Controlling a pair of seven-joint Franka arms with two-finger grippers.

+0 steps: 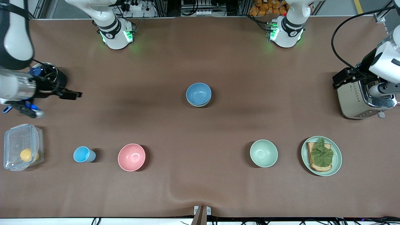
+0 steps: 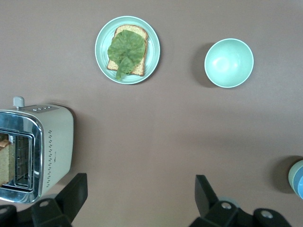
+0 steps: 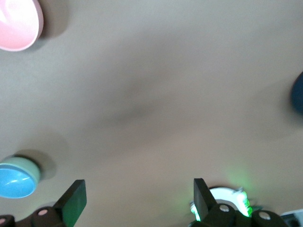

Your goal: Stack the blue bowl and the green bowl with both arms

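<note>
The blue bowl (image 1: 198, 93) sits upright in the middle of the table, nested in the green bowl (image 1: 200, 105), of which only a thin sage rim shows beneath it. The stack also shows in the right wrist view, blue bowl (image 3: 15, 182) in green bowl (image 3: 27, 163), and at the edge of the left wrist view (image 2: 299, 179). My left gripper (image 1: 343, 78) (image 2: 140, 182) is open and empty, up over the toaster end of the table. My right gripper (image 1: 70, 93) (image 3: 139, 187) is open and empty, up over the right arm's end of the table.
A toaster (image 1: 359, 100) stands at the left arm's end. Nearer the front camera lie a plate with toast and lettuce (image 1: 336, 162), a paler mint bowl (image 1: 263, 153), a pink bowl (image 1: 131, 157), a light-blue cup (image 1: 83, 154) and a clear lidded box (image 1: 22, 151).
</note>
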